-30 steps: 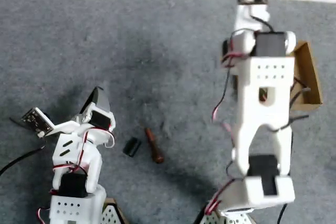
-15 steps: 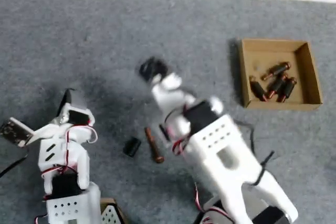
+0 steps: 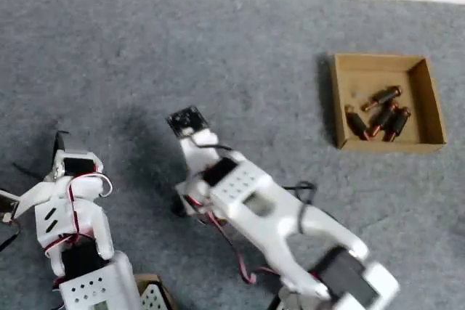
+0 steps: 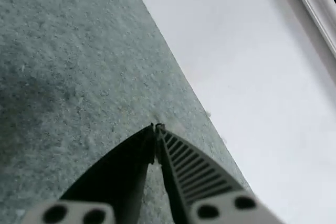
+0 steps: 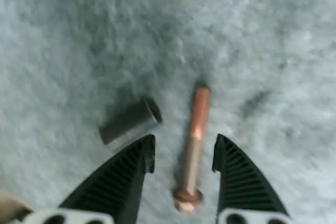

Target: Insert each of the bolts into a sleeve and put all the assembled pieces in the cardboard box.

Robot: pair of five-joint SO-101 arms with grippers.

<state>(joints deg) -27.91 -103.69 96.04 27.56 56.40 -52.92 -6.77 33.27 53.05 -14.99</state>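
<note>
A copper bolt (image 5: 192, 145) lies on the grey carpet between the spread fingers of my right gripper (image 5: 182, 153), which is open above it. A short dark sleeve (image 5: 128, 121) lies loose beside the bolt. In the high view the right arm (image 3: 240, 194) stretches over the table's middle and hides both parts. The cardboard box (image 3: 429, 103) at the far right holds several assembled pieces (image 3: 376, 115). My left gripper (image 4: 156, 127) is shut and holds nothing, at the table's left edge (image 3: 59, 139).
Grey carpet covers the table, and a white floor (image 4: 252, 61) borders it. Wires (image 3: 243, 263) hang from the right arm.
The right arm has swung from over the box across to the middle and now covers the bolt and sleeve. The left arm has drawn back toward the left edge.
</note>
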